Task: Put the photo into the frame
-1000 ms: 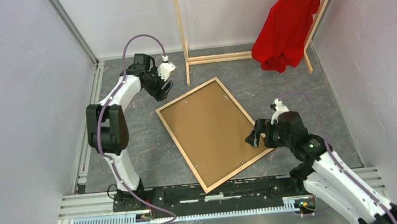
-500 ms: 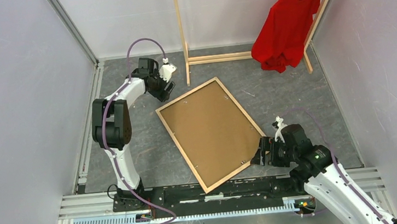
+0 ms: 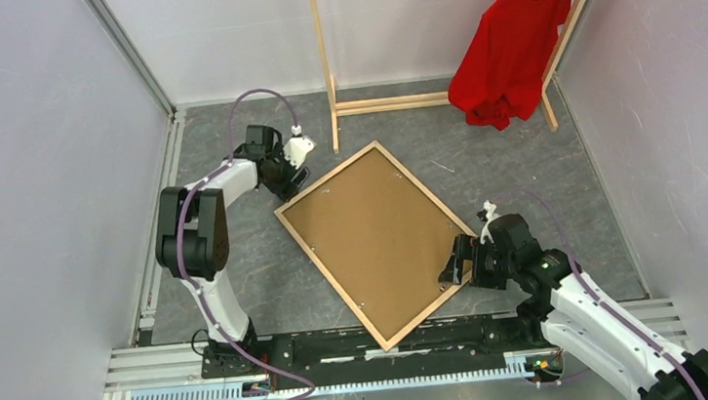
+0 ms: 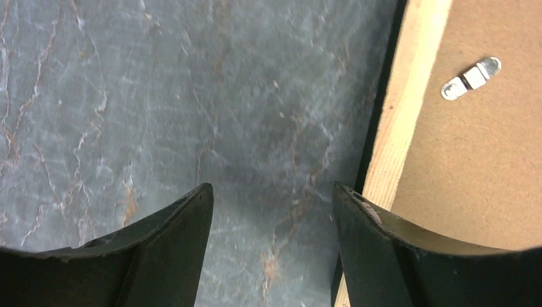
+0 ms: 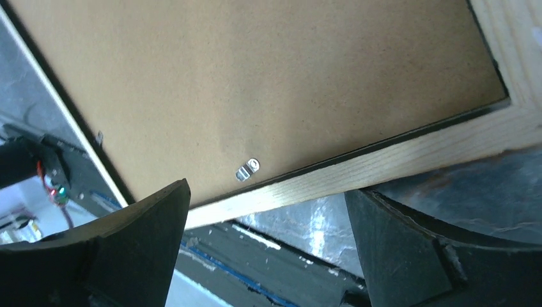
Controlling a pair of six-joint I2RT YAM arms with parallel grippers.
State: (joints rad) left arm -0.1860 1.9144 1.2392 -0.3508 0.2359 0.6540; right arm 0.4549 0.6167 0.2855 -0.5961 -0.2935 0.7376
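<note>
The frame [image 3: 326,175] lies back-up on the grey table, its light wood rails around a brown backing board [image 3: 378,237]. The photo is hidden from every view. My left gripper [image 3: 287,179] hangs open at the frame's far-left corner. In the left wrist view its jaws [image 4: 271,192] span bare table, with the right fingertip [image 4: 348,198] beside the wood rail [image 4: 409,96]. My right gripper [image 3: 456,267] is open at the frame's right corner. The right wrist view shows the rail [image 5: 383,166] just beyond its empty jaws [image 5: 267,192].
Small metal clips [image 4: 472,78] [image 5: 248,169] sit on the backing board's edges. A wooden clothes rack [image 3: 324,56] with a red shirt [image 3: 511,38] stands at the back. White walls close in both sides, and the arms' mounting rail [image 3: 393,338] runs along the near edge.
The frame has turned slightly counterclockwise. My left gripper has come down to its far-left corner. My right gripper dropped back toward the base, then returned to the right corner.
</note>
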